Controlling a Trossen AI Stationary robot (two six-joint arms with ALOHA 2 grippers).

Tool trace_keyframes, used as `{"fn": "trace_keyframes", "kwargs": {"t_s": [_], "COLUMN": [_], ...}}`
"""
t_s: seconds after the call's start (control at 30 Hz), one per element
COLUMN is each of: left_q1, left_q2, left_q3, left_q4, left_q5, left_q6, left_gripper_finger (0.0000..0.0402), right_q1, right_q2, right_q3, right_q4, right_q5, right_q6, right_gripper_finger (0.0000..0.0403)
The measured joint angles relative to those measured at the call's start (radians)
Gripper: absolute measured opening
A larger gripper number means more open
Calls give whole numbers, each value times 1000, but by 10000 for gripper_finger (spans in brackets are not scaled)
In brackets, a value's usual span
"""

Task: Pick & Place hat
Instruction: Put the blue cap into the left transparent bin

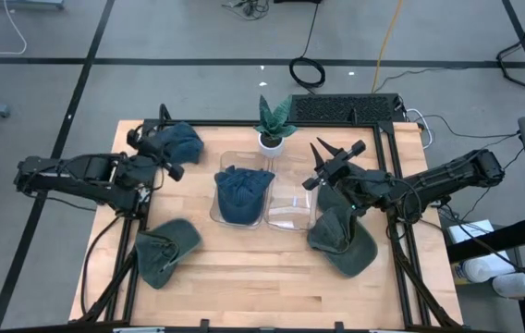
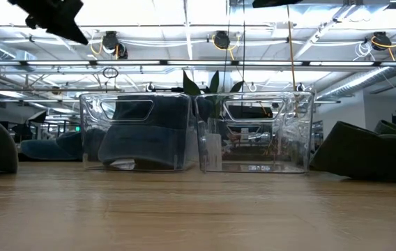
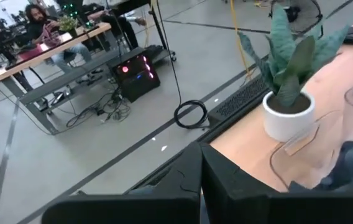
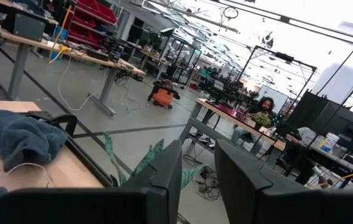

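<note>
Right claw (image 1: 336,153), fingers apart and raised beside the empty clear bin (image 1: 290,199), has the green hat (image 1: 343,242) just behind-below; left claw (image 1: 156,139) closed.

Five dark blue or green hats are seen on the wooden surface (image 1: 244,268). One hat (image 1: 242,194) is crumpled inside the left clear bin (image 1: 216,215); the right clear bin (image 1: 290,211) beside it holds none. A second hat (image 1: 177,141) lies bunched near the far left corner. A third hat (image 1: 165,250) is spread flat at the near left, and two overlapping hats lie at the near right.
</note>
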Motion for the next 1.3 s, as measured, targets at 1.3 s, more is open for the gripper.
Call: {"fn": "trace_keyframes", "kwargs": {"t_s": [1.3], "left_q1": [158], "left_q2": [-179], "left_q3": [-173], "left_q4": [-2], "left_q5": [-54], "left_q6": [-138], "left_gripper_finger": [161], "right_q1": [0], "right_q2": [0], "right_q3": [0], "right_q4": [-14], "right_q5": [2], "right_q6": [78], "right_gripper_finger": [156]}}
